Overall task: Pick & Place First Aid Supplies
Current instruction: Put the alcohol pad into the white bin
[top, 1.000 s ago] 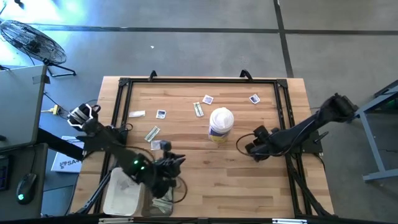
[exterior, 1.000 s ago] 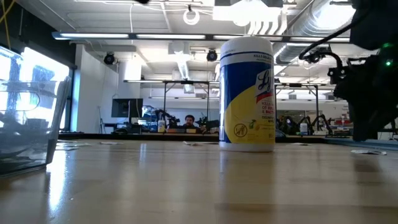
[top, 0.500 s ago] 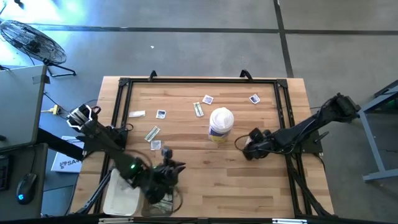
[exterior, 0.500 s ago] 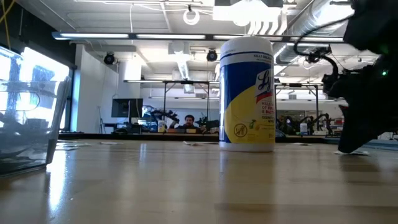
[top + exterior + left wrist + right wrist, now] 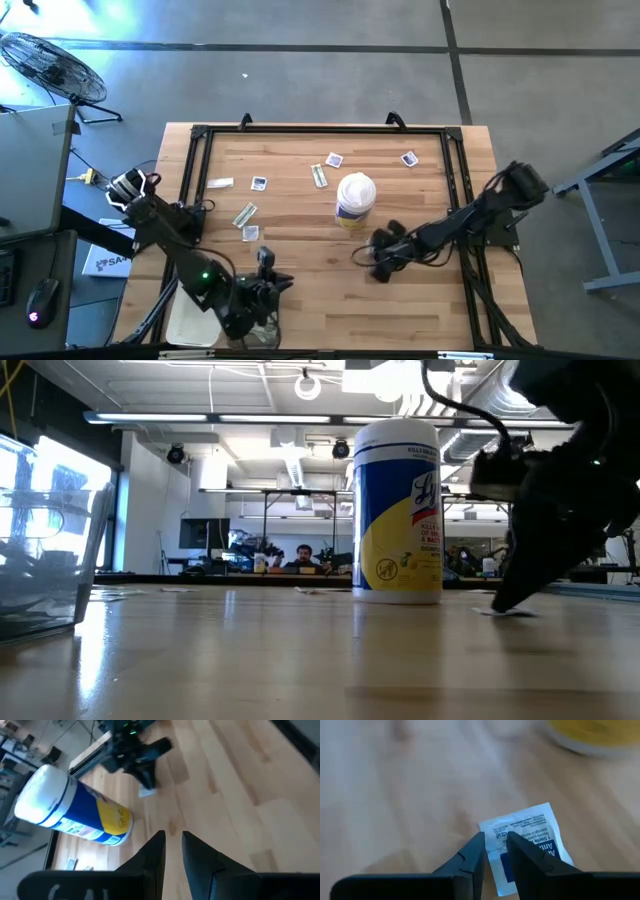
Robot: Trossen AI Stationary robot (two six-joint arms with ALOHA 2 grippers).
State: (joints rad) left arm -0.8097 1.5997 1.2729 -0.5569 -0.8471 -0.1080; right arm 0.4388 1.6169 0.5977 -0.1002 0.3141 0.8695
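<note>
Several small packets lie flat on the wooden table: square white-blue ones (image 5: 259, 183) (image 5: 334, 159) (image 5: 408, 158) and pale strips (image 5: 244, 214) (image 5: 319, 176). My right gripper (image 5: 378, 264) stands near the table's middle, in front of the canister, fingers slightly open and down on a square white packet with blue print (image 5: 527, 832). That packet also shows under the gripper in the low view (image 5: 497, 610). My left gripper (image 5: 263, 288) hovers slightly open and holding nothing, near the table's near edge, beside a clear bin (image 5: 195, 320). My right gripper presses its slightly open fingertips (image 5: 479, 840) down on the square packet's edge (image 5: 492, 831), slanting down from the table's right. The packet lies flat on the wood. I cannot tell whether any of it is pinched between the fingers.
A blue-and-yellow canister with a white lid (image 5: 355, 198) stands upright mid-table, just beyond my right gripper. The clear bin (image 5: 45, 560) sits at the near left corner. A black frame (image 5: 196, 150) runs round the table's edges. Bare wood lies between the two grippers.
My right gripper has moved toward the table's left and near edge, passing in front of the canister, and the square packet has slid along the table under its tips. My left gripper has drifted toward the near edge.
</note>
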